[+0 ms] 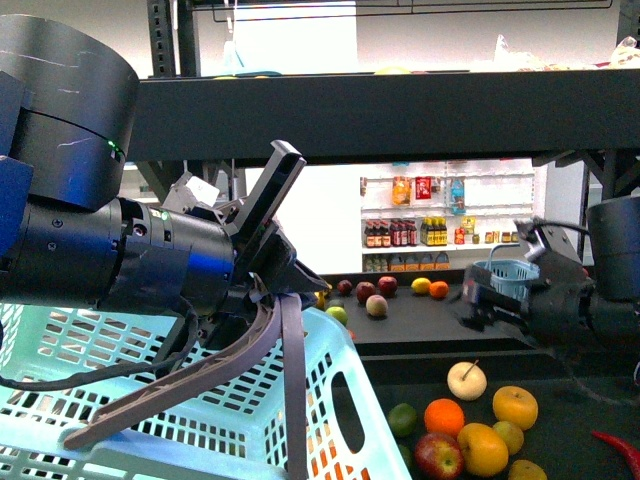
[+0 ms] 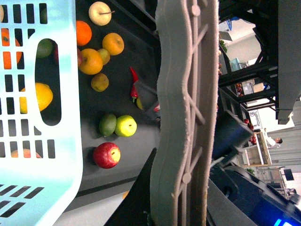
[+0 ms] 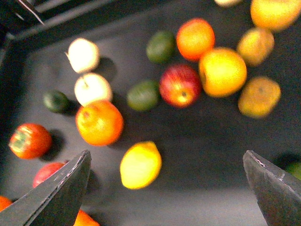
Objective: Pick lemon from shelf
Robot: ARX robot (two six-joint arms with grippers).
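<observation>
Front: my right gripper [image 1: 478, 303] is out over the shelf [image 1: 400, 115] deck; lemon hidden here. Left wrist: lemon [image 2: 37, 96] lies on the deck behind the basket [image 2: 28, 155]; left gripper [image 2: 186, 117] spread, can't tell. Right wrist: jaws wide, empty, lemon just beneath. Grasp not yet done.

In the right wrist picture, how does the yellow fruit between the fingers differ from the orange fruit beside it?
The lemon is plain yellow, while the orange is deep orange. The lemon is oval with a tapered end, while the orange is round. The lemon lies nearer than the orange to the open fingers of the right gripper. Both rest on the dark shelf deck.
</observation>
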